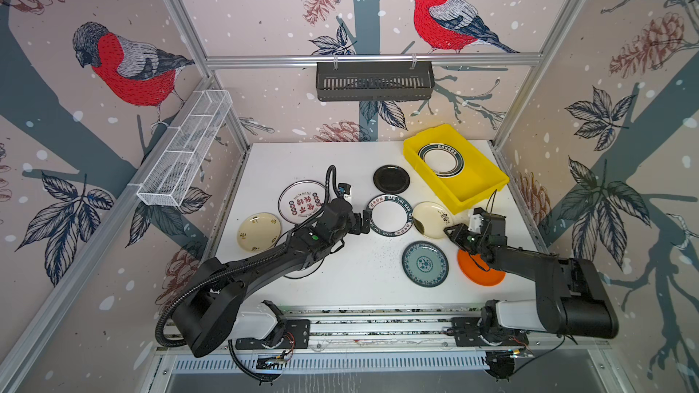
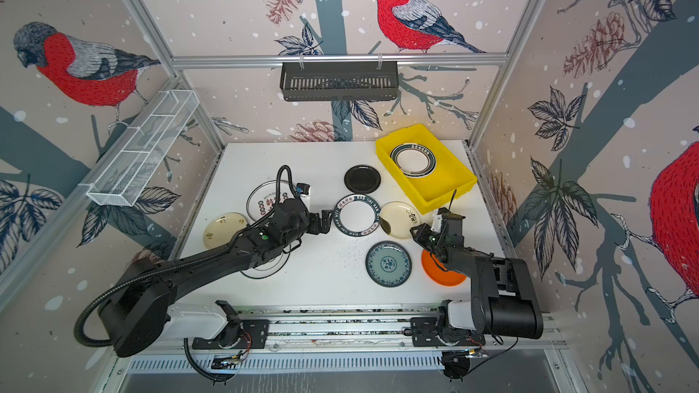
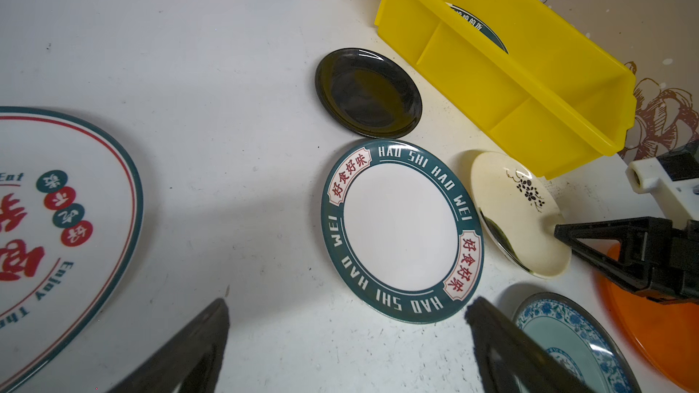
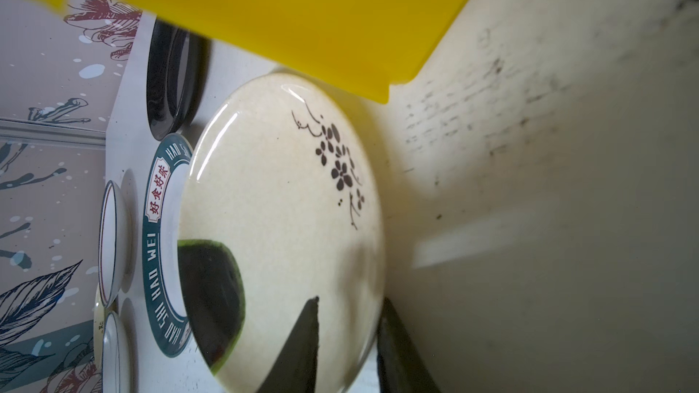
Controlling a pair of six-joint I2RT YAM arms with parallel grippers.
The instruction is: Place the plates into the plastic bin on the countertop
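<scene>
your left arm (image 1: 242, 270) looms nearest, its left gripper (image 1: 364, 223) spread wide at 9 o'clock of the green-rimmed plate (image 1: 389, 216). at 3 o'clock of it your right gripper (image 1: 449, 229) straddles the cream plate (image 1: 429, 217) by the rim; clamped or not, you cannot tell. the plastic bin (image 1: 482, 179), at 2 o'clock on the countertop (image 1: 302, 160), holds one ringed plate (image 1: 442, 160).

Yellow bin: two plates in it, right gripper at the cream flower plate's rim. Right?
Wrong on the count: the yellow bin holds one plate, not two, as both top views show. The right gripper is at the cream flower plate's rim.
</scene>
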